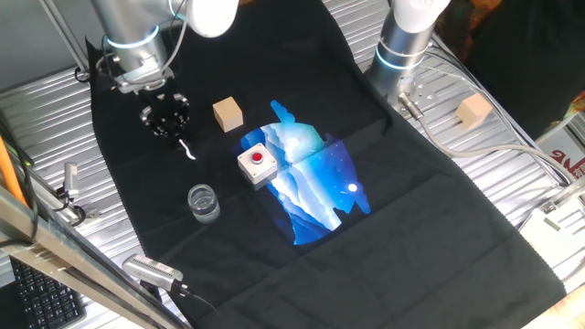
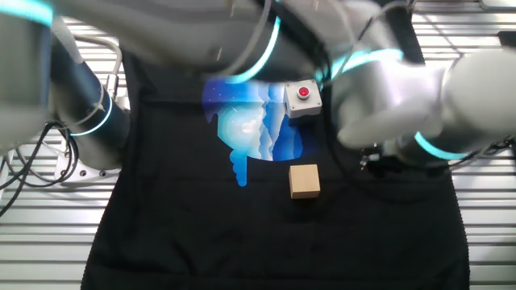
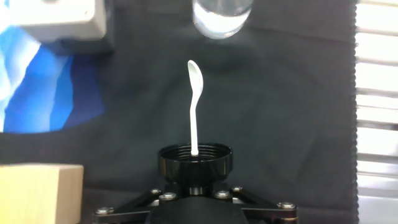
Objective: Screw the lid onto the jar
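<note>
Near the black cloth's point(image 1: 411, 219) far edge, the gripper point(image 3: 194, 180) held the lid point(image 3: 194, 163), fingers closed on its rigid, black rim; the jar point(image 1: 203, 202) looked slippery.

Two fixed views overlook the table from opposite sides, sharing the wooden cube point(image 1: 228, 114); the hand view looks close along the cloth.

Legible markings: one partial item only.
A white carton with red print point(image 1: 569, 163) at the right edge of one fixed view shows cropped red letters, too cut off to read. Nothing else in any view carries readable text, numbers or brands.
</note>
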Motion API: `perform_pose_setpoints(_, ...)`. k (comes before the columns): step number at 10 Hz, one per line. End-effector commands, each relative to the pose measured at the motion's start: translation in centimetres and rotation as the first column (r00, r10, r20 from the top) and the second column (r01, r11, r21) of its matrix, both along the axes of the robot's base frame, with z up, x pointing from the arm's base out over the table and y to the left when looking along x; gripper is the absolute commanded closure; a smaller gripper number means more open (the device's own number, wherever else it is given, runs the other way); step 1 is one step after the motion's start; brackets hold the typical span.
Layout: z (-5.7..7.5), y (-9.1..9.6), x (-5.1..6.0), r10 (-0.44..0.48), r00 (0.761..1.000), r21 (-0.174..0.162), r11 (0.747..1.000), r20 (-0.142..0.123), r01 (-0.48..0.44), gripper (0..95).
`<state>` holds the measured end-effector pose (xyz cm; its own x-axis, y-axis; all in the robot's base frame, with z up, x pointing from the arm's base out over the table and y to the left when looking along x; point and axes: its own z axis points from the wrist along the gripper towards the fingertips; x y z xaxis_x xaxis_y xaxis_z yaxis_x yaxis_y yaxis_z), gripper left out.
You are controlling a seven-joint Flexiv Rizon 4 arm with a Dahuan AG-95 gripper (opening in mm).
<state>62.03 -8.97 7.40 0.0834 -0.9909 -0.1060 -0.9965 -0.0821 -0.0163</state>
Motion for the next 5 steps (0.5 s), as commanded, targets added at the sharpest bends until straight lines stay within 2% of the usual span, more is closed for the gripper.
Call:
perform_pose_setpoints(1,0.7,0.5,0.4,-0.045,0.999,-0.037,0.998,-0.023,0.044,95.0)
perform_pose_setpoints(2,0.8,0.7,0.4,-0.059,0.998,-0.047,0.997,-0.027,0.058,95.0)
perform_pose_setpoints(3,1.3,1.2,0.3,-0.095,0.995,-0.079,0.993,-0.031,0.092,95.0)
perform_pose_setpoints(5,1.9,1.8,0.3,-0.126,0.991,-0.115,0.986,-0.033,0.121,95.0)
